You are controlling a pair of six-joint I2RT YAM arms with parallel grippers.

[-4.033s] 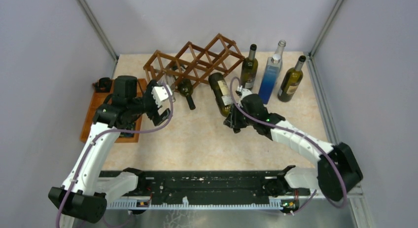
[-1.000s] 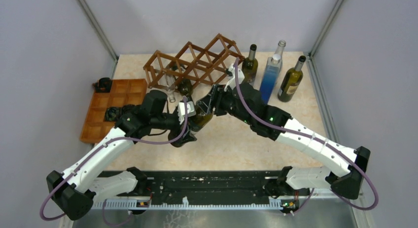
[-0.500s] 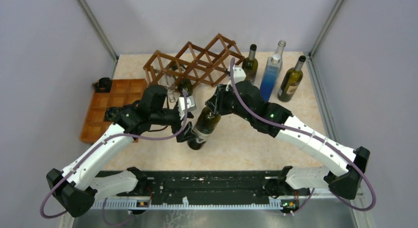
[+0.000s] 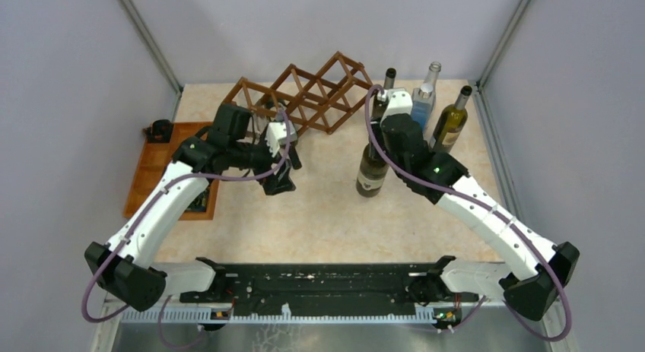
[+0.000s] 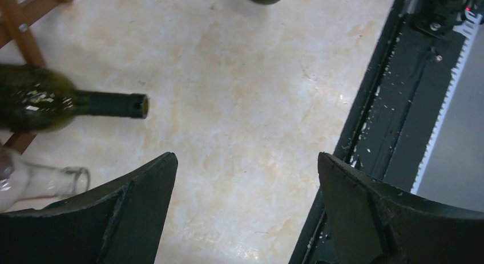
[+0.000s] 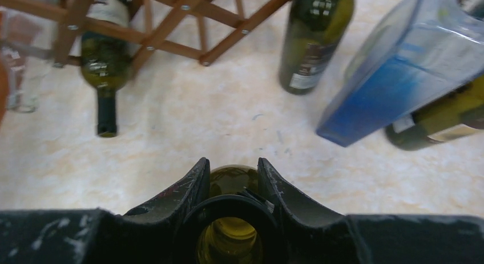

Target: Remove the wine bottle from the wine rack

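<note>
The wine rack (image 4: pixel 304 101), a reddish-brown lattice, stands at the back of the table. My right gripper (image 4: pixel 378 131) is shut on the neck of a dark green wine bottle (image 4: pixel 372 173), which it carries upright over the table right of the rack and clear of it. In the right wrist view the fingers (image 6: pixel 194 187) clamp the neck just below the open mouth (image 6: pixel 231 241). My left gripper (image 4: pixel 284 169) is open and empty in front of the rack; its view (image 5: pixel 245 157) shows bare table between the jaws. A second green bottle (image 5: pixel 45 104) lies in the rack.
A clear glass bottle (image 5: pixel 40 184) lies in the rack next to the green one. A green bottle (image 6: pixel 314 41), a blue bottle (image 4: pixel 420 105) and an olive bottle (image 4: pixel 449 124) stand at the back right. An orange-brown compartment tray (image 4: pixel 156 166) lies at the left. The black base rail (image 4: pixel 327 287) runs along the near edge.
The right gripper swung the tilted bottle from the table's middle to the right and turned it upright. The left gripper let go of its base and drew back toward the rack.
</note>
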